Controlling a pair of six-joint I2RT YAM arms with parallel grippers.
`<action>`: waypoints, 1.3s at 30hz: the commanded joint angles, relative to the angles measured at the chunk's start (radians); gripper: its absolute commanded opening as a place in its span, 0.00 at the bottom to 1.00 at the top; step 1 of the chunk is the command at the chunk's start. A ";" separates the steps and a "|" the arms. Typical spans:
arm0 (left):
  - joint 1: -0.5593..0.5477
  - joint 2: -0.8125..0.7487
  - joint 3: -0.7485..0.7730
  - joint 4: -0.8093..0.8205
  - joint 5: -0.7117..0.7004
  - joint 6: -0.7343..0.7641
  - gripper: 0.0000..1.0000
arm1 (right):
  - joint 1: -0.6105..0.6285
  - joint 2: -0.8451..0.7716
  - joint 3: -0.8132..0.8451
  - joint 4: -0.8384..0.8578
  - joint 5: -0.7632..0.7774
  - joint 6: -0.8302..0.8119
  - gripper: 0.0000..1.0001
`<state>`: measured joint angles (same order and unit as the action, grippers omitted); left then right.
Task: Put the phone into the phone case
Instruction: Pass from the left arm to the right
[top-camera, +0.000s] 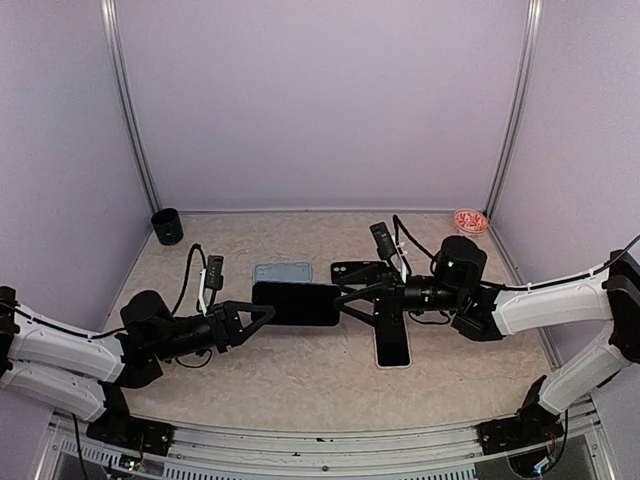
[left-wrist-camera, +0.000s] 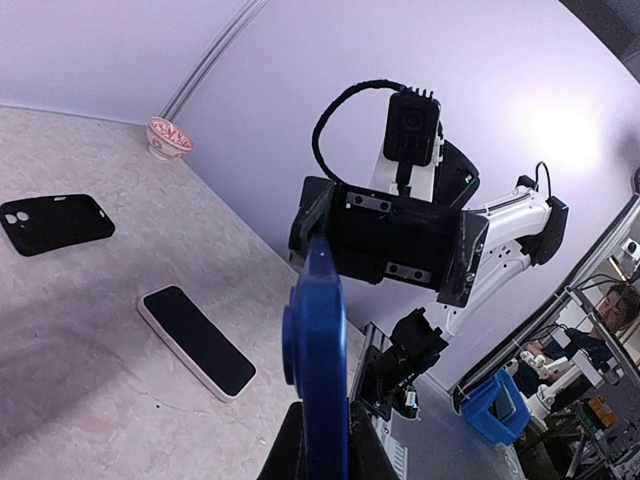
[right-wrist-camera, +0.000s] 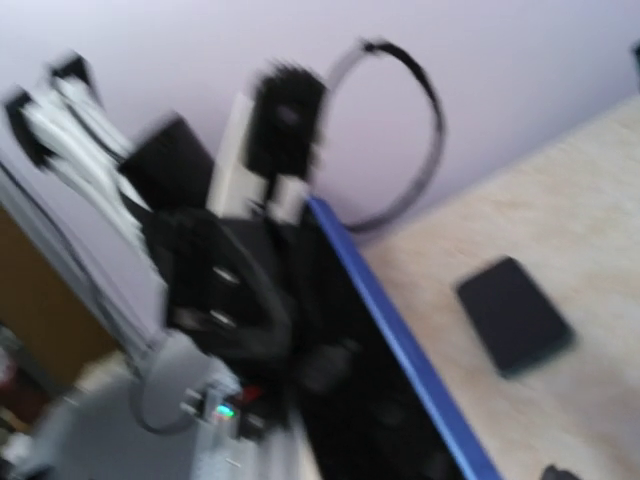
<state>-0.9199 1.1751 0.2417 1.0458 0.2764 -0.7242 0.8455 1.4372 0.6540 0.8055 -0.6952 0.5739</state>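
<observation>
Grips the blue-edged phone (top-camera: 296, 303) at one end with the left gripper (top-camera: 268, 312), clamped tight. Meets its other end with the right gripper (top-camera: 343, 300); not yet closed there.

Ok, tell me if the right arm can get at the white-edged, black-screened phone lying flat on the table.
Probably not yet: the right gripper is closing on the blue-edged dark slab the left gripper holds. The white-edged phone lies uncovered nearby.
</observation>
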 joint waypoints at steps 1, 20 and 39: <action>-0.014 -0.004 0.017 0.112 -0.005 0.016 0.00 | -0.008 0.014 -0.012 0.190 -0.074 0.188 0.93; -0.017 0.147 0.148 0.127 0.044 0.038 0.00 | 0.024 0.089 0.017 0.185 -0.071 0.167 0.89; 0.047 0.288 0.167 0.283 0.092 -0.007 0.00 | 0.022 0.086 0.019 0.176 -0.075 0.118 0.59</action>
<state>-0.8902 1.4639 0.3954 1.2285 0.4049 -0.7288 0.8619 1.5269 0.6613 0.9627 -0.7464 0.7048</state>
